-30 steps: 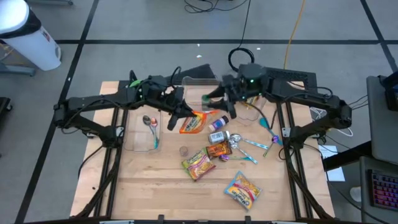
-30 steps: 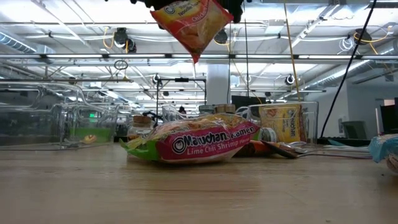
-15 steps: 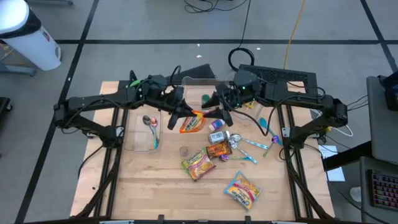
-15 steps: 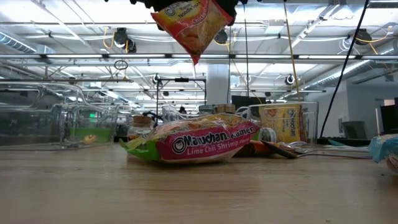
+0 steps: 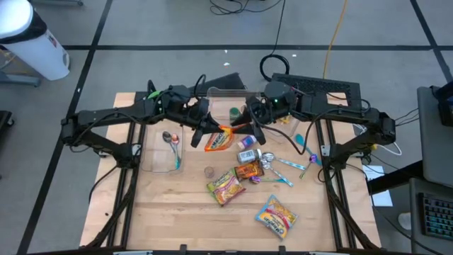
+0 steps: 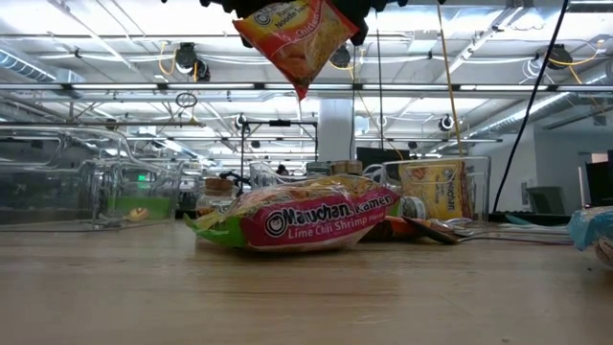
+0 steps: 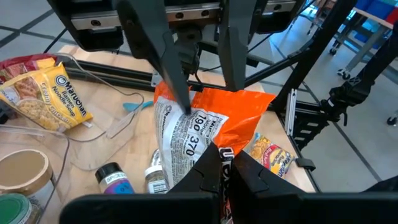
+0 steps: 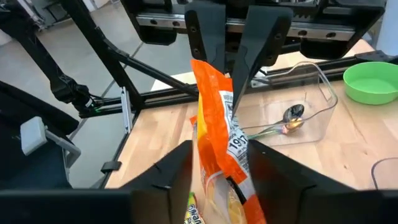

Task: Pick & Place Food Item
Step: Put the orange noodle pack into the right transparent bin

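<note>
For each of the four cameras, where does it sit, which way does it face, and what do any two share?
High: overhead, straight down; both arms, orange noodle packet between them.
Low: table height, level across; lime ramen pack, packet hanging above.
Left wrist: past the shut left end effector gripping the packet.
Right wrist: right end effector astride the packet.
Shared: all show that packet.
</note>
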`<state>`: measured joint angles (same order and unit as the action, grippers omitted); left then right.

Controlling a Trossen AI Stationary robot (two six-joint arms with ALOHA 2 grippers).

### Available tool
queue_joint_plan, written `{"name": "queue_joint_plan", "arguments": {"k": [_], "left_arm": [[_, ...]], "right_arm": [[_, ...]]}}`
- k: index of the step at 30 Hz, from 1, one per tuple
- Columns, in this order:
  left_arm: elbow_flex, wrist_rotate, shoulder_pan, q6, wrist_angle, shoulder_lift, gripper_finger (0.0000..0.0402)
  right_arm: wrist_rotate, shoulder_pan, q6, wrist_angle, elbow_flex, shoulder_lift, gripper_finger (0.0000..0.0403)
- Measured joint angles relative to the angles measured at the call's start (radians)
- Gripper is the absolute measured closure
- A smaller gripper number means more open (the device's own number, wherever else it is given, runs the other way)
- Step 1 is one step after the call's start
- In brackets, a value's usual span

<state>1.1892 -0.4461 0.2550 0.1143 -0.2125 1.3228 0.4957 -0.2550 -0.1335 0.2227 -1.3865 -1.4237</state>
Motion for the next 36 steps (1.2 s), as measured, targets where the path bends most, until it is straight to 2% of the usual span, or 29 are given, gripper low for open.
{"name": "queue_joint_plan", "arguments": {"k": [10, 13, 20, 23, 28, 36], "left_arm": [[0.0, 0.0, 0.0, 0.0, 0.0, 0.0, 0.0395], [0.0, 0.001, 0.0, 0.006, 0.0, 0.0, 0.039], [0.0, 0.004, 0.005, 0.059, 0.032, 0.0, 0.0384], [0.0, 0.037, 0.015, 0.091, 0.035, 0.0, 0.037], [0.0, 0.05, 0.045, 0.111, 0.042, 0.0, 0.0314], [0.0, 0.008, 0.075, 0.125, 0.041, -0.001, 0.022]], "right_arm": [[-0.003, 0.0, 0.029, 0.038, 0.0, 0.0, 0.0395], [-0.047, 0.0, 0.044, 0.043, 0.0, 0.0, 0.0397], [-0.051, 0.0, 0.047, 0.039, 0.0, 0.0, 0.0402], [-0.053, 0.0, 0.043, 0.042, 0.0, 0.0, 0.0402], [-0.052, 0.0, 0.035, 0.044, 0.002, 0.0, 0.0402], [-0.053, -0.029, 0.0, 0.046, 0.002, 0.006, 0.0403]]}}
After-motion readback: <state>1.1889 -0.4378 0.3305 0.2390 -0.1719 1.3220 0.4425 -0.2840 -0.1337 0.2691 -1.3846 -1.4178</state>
